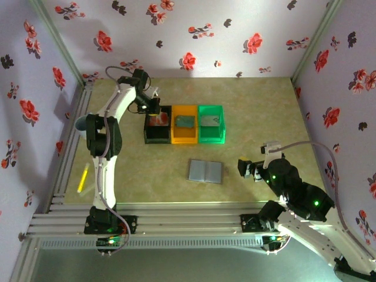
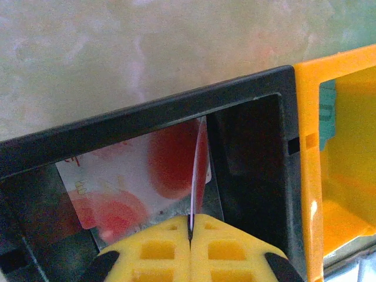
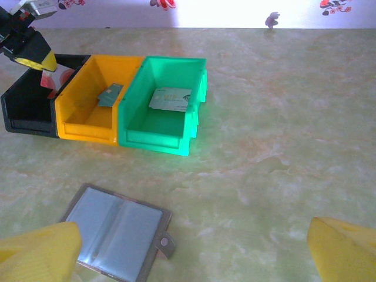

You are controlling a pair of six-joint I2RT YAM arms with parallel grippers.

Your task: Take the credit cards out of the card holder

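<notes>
One card holder (image 1: 205,171) (image 3: 117,229), spread open flat on the table (image 1: 258,117), both blue-grey halves facing up.

Four cards, two in the black bin and one in each of the others: two white cards with red marks (image 1: 157,120) (image 2: 147,176), grey-green card (image 1: 185,121) (image 3: 110,94), silvery grey card (image 1: 210,120) (image 3: 170,98).

Three bins in a touching row beyond the card holder: black bin (image 1: 148,136) (image 2: 176,111) beyond and to its left, orange bin (image 1: 184,138) (image 3: 88,126) next along, green bin (image 1: 211,138) (image 3: 158,135) almost straight beyond.

Two grippers. Left gripper (image 1: 154,108) (image 2: 190,235) over the black bin, well beyond and left of the card holder, yellow fingers clenched on one white card's thin edge, card inside the bin walls. Right gripper (image 1: 241,167) (image 3: 191,252) just right of the card holder, jaws released and spread wide, holder lying apart from them, ahead and off toward one finger in the right wrist view.

One yellow stick (image 1: 84,178) well left of the card holder.

Unclear whether the held white card touches the bin floor. Grey-green card cut off by the orange wall in the left wrist view. Near corner of the card holder hidden behind a yellow finger in the right wrist view. Print on all four cards too small to read.
</notes>
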